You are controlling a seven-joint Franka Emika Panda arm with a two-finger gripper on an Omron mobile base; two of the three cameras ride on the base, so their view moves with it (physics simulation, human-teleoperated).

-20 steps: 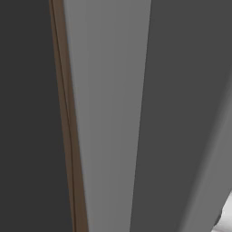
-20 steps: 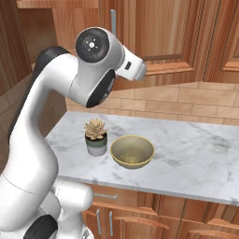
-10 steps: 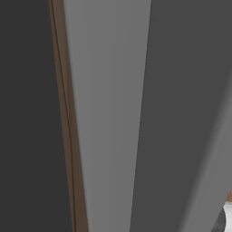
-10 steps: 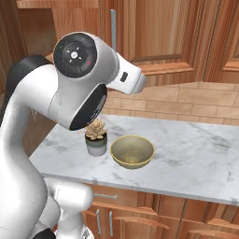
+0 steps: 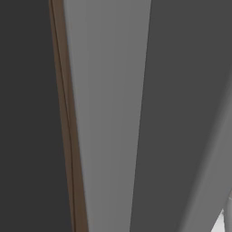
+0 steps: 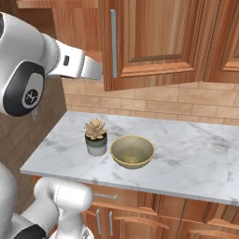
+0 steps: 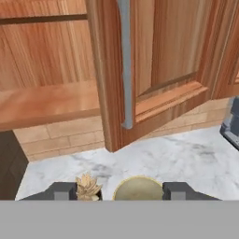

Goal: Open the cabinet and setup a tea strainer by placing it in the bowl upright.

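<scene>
The wooden upper cabinet's door stands swung partly open, its grey bar handle upright on the free edge. In the hand view the door and handle are straight ahead, and a bare wooden shelf shows inside to the left. My gripper is open and holds nothing; it is drawn back from the handle. The yellowish bowl sits upright on the marble counter, below the door. The tea strainer is out of view.
A small succulent in a grey pot stands just left of the bowl. Brick backsplash runs behind the counter, and wooden drawers lie under it. A tall grey panel with a brown edge stands close before the left base camera.
The jaws have gone from shut to open. The arm has swung left and back from the door handle. Bowl and plant have stayed put.
</scene>
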